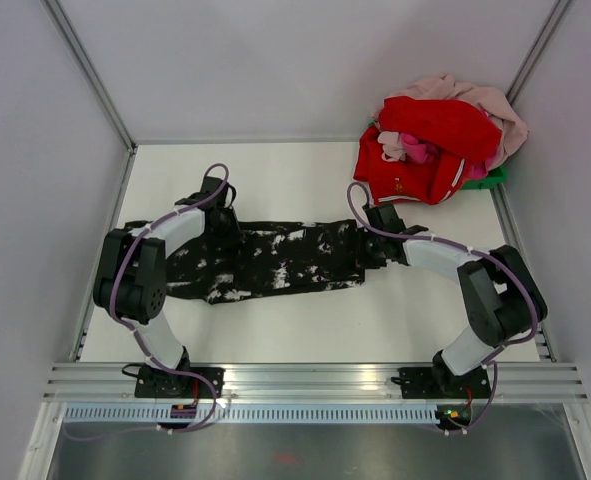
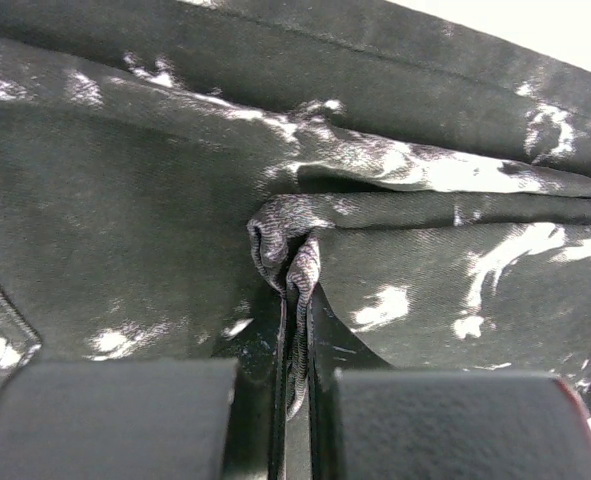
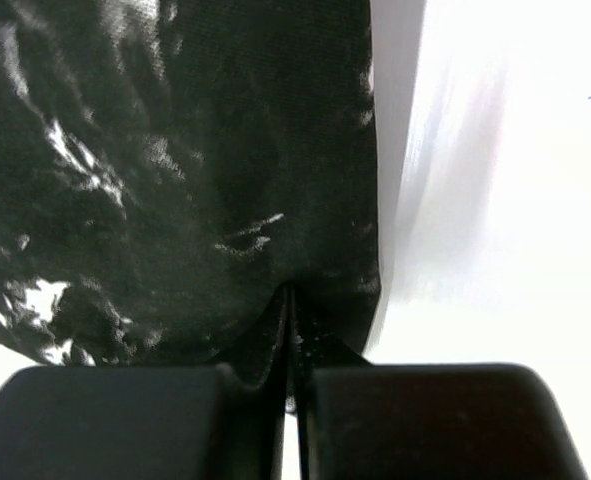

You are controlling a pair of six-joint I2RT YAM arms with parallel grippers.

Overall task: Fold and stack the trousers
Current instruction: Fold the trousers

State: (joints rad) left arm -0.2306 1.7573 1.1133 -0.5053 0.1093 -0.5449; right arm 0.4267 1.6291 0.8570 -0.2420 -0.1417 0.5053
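**Top view.** The long black fabric trousers with irregular white splatter blotches lie stretched flat in a band from 9 o'clock to 3 o'clock across the middle of the smooth white worktop. The left fingers are down on the cloth toward its 9 o'clock part. The right fingers are down at its 3 o'clock end. From this height I cannot tell how either pair stands. In the 1 o'clock corner sits a soft heap: a red garment with white trim in front, and crumpled pink clothes behind and above it. A green edge shows under the heap at its 4 o'clock side; whether it belongs to a container cannot be told.

**Left wrist view.** The 2 left fingers are pressed almost together and pinch a narrow puckered ridge of the trousers between their tips. The cloth is matte and finely woven. A loose fold runs off toward 3 o'clock and a stitched seam curves at 8 o'clock. A sliver of white worktop shows at 1 o'clock.

**Right wrist view.** The 2 right fingers are pressed together on the black cloth, close to its straight edge. That edge runs from 12 o'clock down toward the tips. The trousers fill the view from 9 to 12 o'clock, and the glossy white worktop lies at 3 o'clock.
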